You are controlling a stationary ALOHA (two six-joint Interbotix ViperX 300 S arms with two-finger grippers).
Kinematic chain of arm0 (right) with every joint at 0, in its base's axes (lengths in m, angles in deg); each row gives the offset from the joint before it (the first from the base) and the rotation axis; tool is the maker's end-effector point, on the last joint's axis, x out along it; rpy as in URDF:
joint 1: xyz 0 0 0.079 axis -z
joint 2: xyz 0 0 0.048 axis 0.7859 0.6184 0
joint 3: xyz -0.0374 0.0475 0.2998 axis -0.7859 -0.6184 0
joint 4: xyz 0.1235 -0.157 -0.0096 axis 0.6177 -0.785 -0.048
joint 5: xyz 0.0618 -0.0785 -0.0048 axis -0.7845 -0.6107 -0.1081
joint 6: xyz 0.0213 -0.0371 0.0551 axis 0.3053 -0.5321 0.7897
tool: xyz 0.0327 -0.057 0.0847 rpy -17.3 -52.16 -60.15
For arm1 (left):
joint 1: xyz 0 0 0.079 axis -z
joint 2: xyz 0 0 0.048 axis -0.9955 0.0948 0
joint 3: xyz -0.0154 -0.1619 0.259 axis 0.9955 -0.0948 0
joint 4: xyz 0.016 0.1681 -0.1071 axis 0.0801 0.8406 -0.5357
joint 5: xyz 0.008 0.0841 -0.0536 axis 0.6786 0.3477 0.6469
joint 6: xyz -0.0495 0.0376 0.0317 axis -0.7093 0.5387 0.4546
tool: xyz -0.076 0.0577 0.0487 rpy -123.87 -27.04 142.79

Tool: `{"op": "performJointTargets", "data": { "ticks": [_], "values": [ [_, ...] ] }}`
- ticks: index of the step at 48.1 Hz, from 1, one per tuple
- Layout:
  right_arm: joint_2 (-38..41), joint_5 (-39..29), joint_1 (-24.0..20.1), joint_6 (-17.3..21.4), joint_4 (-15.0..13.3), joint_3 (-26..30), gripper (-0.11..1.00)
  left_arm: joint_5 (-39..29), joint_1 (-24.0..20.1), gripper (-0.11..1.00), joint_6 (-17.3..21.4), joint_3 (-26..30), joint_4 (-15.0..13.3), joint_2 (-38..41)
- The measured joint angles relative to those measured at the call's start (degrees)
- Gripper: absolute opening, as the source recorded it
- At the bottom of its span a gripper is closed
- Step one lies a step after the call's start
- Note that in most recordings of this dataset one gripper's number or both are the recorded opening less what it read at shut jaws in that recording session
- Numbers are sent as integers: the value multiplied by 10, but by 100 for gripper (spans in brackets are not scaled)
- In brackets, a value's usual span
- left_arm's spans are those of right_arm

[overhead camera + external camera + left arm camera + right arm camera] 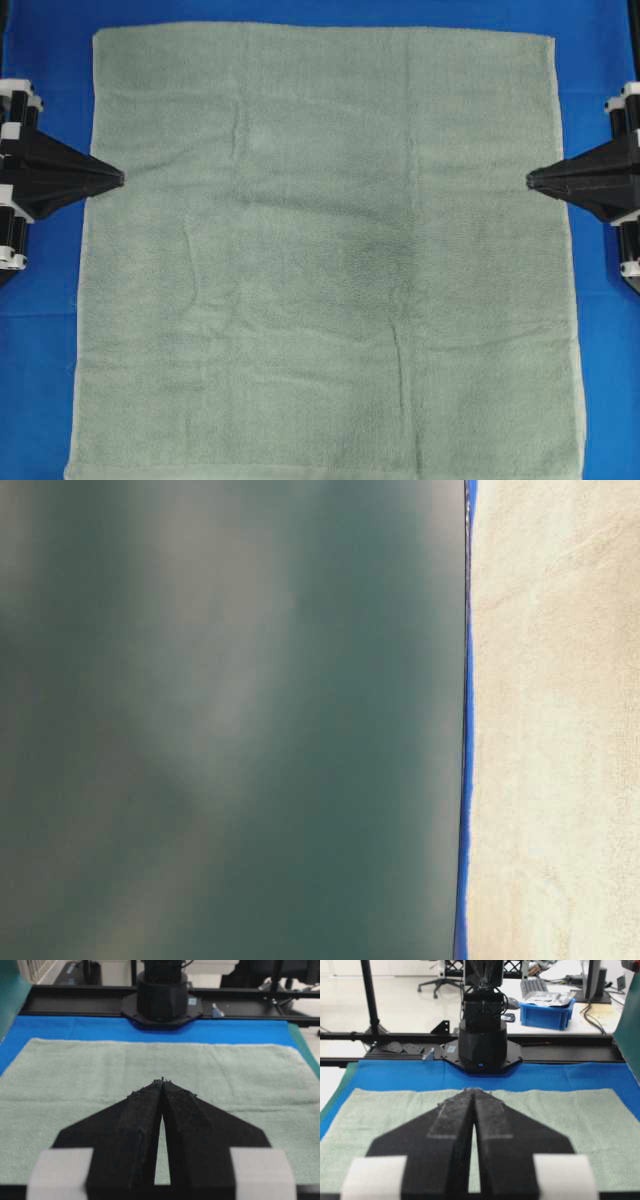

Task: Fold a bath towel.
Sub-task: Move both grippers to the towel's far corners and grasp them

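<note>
The bath towel (320,260) lies flat and spread out on the blue cloth surface (50,60), pale sage green with a paler hem along its sides. My left gripper (120,179) hovers at the towel's left edge, its tips pressed together with nothing between them. My right gripper (530,181) mirrors it at the right edge, also shut and empty. In the left wrist view the left gripper (162,1081) points across the towel (240,1075). The right wrist view shows the right gripper (472,1091) over the towel (580,1120).
Each wrist view shows the opposite arm's black base (161,995) (482,1042) beyond the towel's far edge. A black frame rail (560,1040) runs behind the blue surface. The table-level view is a blurred dark green surface (220,720) beside pale cloth (560,720).
</note>
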Motion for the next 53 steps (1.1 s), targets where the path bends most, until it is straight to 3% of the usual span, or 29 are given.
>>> {"op": "performJointTargets", "data": {
  "ticks": [9, 15, 22, 27, 31, 38, 42, 53],
  "values": [
    [15, -69, 87, 9, 4, 24, 0, -139, -75, 0, 4, 54, -16, 18],
    [59, -163, 187, 11, 4, 54, 0, -184, -140, 0, 14, 72, -16, 48],
    [143, -232, 292, 3, -3, 88, 0, -198, -221, 1, 58, 79, -14, 112],
    [218, -256, 342, 2, -18, 108, 1, -200, -263, 2, 108, 93, -14, 170],
    [282, -270, 366, -3, -40, 131, 4, -200, -294, 20, 129, 112, -13, 230],
    [398, -274, 401, -1, -81, 176, 46, -201, -336, 65, 134, 151, -10, 339],
    [455, -272, 406, -1, -98, 200, 65, -195, -354, 84, 134, 168, -8, 396],
    [576, -246, 423, -1, -128, 247, 61, -142, -395, 85, 134, 189, -5, 514]
  ]
}}
